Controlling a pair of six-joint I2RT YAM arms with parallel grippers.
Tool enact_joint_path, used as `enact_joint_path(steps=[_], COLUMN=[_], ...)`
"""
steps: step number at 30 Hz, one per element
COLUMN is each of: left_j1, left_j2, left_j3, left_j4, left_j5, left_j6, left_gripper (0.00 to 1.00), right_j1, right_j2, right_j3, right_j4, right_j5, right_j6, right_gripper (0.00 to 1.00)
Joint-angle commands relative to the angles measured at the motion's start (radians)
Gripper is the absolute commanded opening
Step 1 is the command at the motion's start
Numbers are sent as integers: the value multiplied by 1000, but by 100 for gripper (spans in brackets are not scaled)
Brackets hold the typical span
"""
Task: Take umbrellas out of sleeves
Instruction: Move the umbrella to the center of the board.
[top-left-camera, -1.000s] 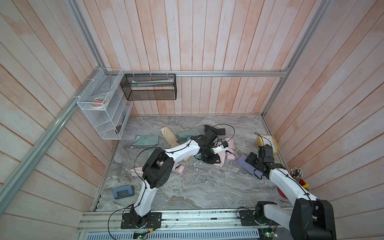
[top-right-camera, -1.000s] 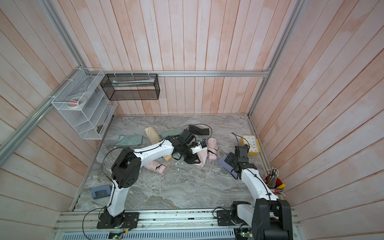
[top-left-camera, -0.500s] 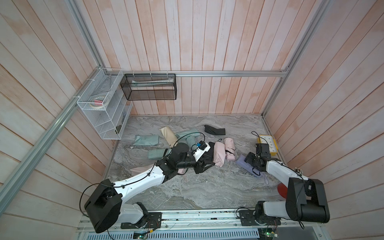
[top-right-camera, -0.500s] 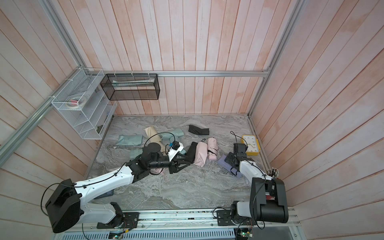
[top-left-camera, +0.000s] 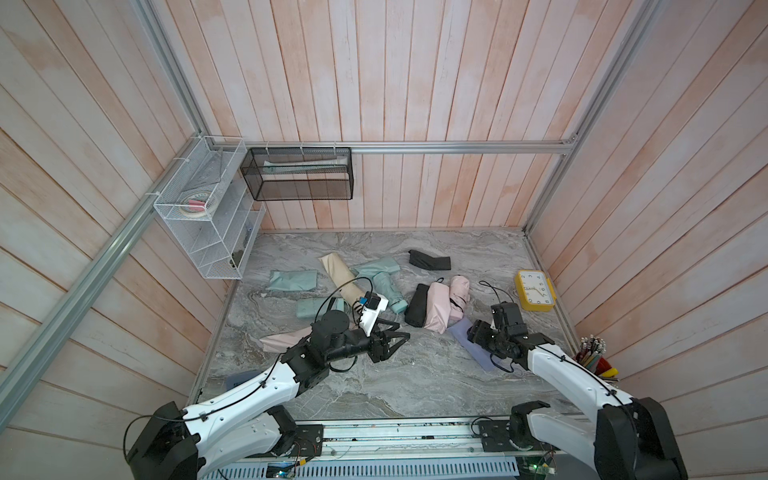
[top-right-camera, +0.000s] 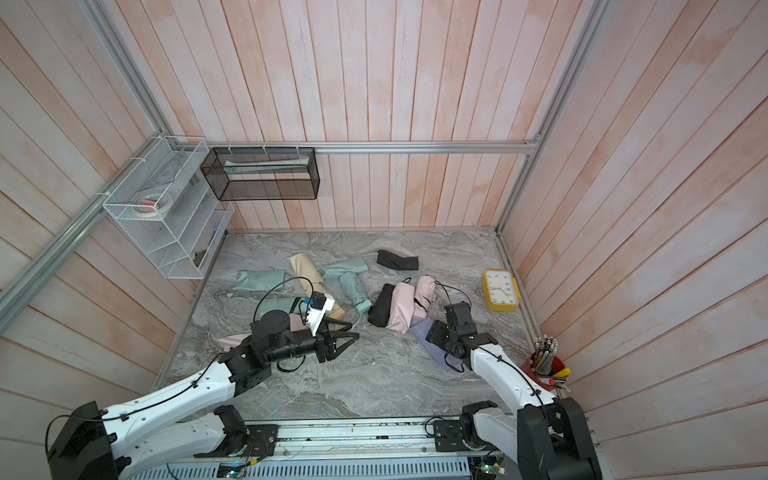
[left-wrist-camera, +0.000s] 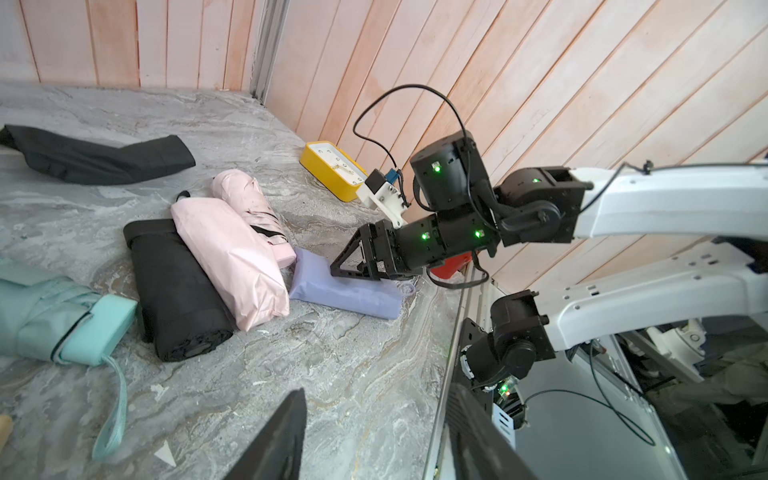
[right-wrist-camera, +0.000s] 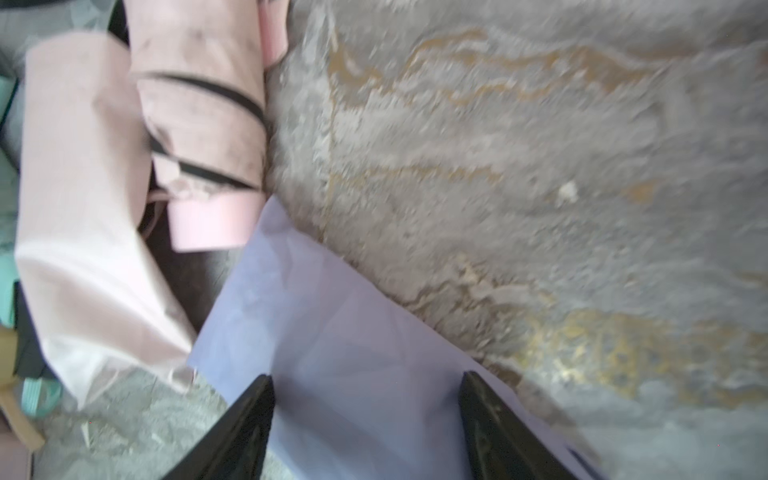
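The lavender sleeve — plump, so we judge it full — lies on the right side of the table, one end just beside the pink umbrella, its long axis slanting toward the near right corner. Our right gripper sits directly over it, jaws clamped on it; the left gripper, open and empty, hovers well apart.

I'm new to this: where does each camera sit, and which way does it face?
Top views: high above the robot's base, looking down at the table; left arm and right arm show.
Left wrist: on the left arm, facing across toward the right arm; the left fingers show.
Right wrist: on the right arm, looking down at the lavender sleeve between the right fingers.
Shared: every view shows that sleeve and the pink umbrella.
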Motion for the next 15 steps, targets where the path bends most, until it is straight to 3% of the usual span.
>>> enact_joint_path(steps=[1,9,12,15], left_j1=[6,2,2,2], left_j2=[4,-115,-167,-200], left_j3=[-7,-124,-131,-140], left_j4=[-78,-52,-102,-133], left_j5=[-3,-17,-31,-29], left_j6=[-159,-300,-305,-293], left_gripper=[57,58,60,60], right_j1=[116,456,493,489], right_j2=[-25,106,167,160], right_j3=[-28,51,119,154], right_j4=[-51,0,-39,-95], right_j5=[-13,30,34,128], right_j6=[138,304,266,238], right_gripper=[72,72,72,73])
